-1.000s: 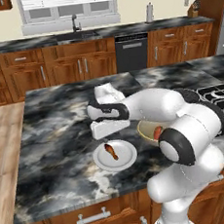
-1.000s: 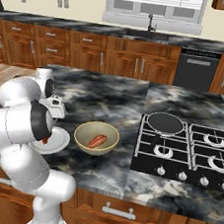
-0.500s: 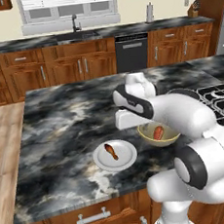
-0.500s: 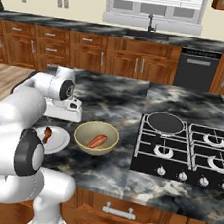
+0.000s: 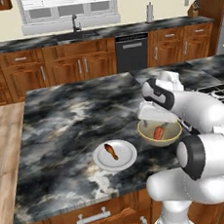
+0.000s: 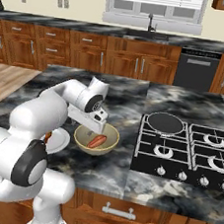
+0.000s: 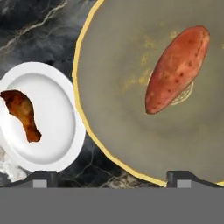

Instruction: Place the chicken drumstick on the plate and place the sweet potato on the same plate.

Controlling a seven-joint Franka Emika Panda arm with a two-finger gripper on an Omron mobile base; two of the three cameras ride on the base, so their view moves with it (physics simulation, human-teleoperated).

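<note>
- The chicken drumstick [image 5: 111, 151] is already laid on the plate [image 5: 129, 158], which sits toward the front edge of the bench [image 5: 61, 124], so the step in hand is judged to be the pickup of the sweet potato [image 7: 177, 69].
- The sweet potato lies alone in the tan bowl [image 7: 118, 87], just beside the plate and on the side toward the cooktop [image 6: 186, 150].
- The hand [image 7: 111, 177] is held above the bowl with its jaws spread wide and nothing between them.
- Seen from the hand, the sweet potato is off to one side of the fingertips [image 7: 43, 178], so the hand would best be centred over it before being lowered.
- The jaws are best turned so that the oblong is closed on across its narrow middle, not along its length.
- A straight descent inside the bowl's rim is advised, so that the rim is not struck and the bowl is not pushed against the plate.
- For the later release, the bare part of the plate beside the drumstick is the better target.
- No brand, label or writing can be read anywhere.
</note>
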